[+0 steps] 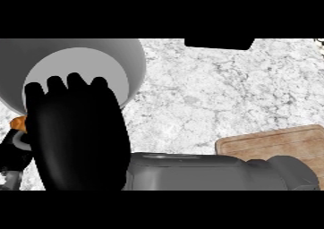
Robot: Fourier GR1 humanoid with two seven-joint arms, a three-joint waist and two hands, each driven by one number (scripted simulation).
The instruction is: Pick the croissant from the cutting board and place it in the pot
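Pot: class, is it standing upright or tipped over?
Upright: the pot shows its round mouth and pale inner floor facing up toward the view. A hand covers its lower part.

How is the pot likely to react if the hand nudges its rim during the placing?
The pot looks wide and round-walled, so it probably won't tip. It sits on a smooth-looking stone counter, so it may slide instead. Its grey walls look rigid; expect no give under the right hand.
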